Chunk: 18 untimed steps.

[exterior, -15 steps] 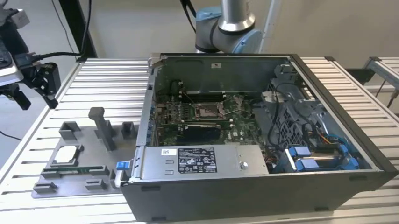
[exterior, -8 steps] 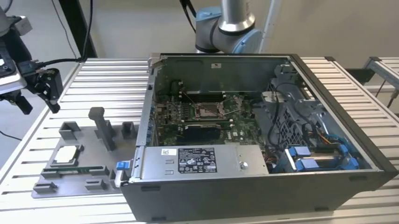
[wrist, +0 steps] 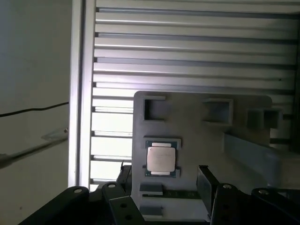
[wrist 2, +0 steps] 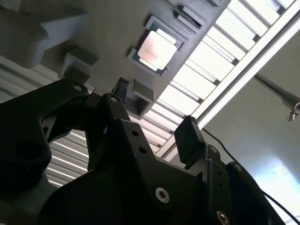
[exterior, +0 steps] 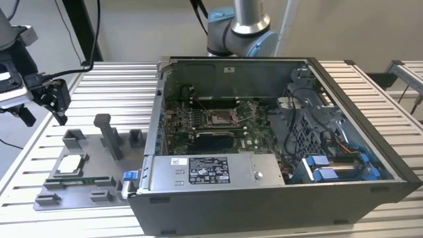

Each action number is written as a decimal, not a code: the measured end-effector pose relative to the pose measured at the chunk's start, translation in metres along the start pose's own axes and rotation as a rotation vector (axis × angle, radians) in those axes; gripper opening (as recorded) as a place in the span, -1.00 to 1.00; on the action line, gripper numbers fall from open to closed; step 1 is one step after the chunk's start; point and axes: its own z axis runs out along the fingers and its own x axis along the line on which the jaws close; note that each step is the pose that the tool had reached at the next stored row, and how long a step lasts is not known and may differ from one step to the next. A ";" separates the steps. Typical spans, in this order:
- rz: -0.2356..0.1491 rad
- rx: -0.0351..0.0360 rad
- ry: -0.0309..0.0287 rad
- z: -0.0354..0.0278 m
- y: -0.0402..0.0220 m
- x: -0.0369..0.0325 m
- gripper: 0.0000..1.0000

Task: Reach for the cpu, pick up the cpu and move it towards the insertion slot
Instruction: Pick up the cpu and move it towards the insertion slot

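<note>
In the exterior view the claw point(exterior: 43, 105) hangs in the air over the slatted tabletop point(exterior: 119, 82), its two black fingers spread apart and holding nothing. The cpu point(exterior: 71, 165) lies flat in a shallow seat on the grey fixture plate point(exterior: 99, 171), below the claw and near it, with a green memory stick point(exterior: 69, 181) just beside it on the side away from the claw. The insertion slot point(exterior: 221, 117) is well apart from the claw, deep inside the open computer case point(exterior: 264, 208). A white label point(exterior: 208, 170) on the case's power supply point(exterior: 261, 174) carries print and marks, which I leave unread. In the second wrist view the claw point(wrist 2: 154, 112) is spread wide, and the cpu point(wrist 2: 157, 49) sits beyond the fingertips point(wrist 2: 187, 136), roughly in line with the gap between them and untouched. In the first wrist view the claw point(wrist: 164, 177) is likewise open, with the cpu point(wrist: 161, 159) just past its tips, framed by its dark green edge on the fixture plate point(wrist: 187, 122). I would judge the chip light, stiff and thin, its metal face smooth and likely slippery and its underside delicate. It looks best pinched by two opposite edges, lifted level and squeezed gently. I can make out no writing on its face.
</note>
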 end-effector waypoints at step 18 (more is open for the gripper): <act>0.000 0.0002 0.0045 0.0300 -0.0011 0.0000 1.00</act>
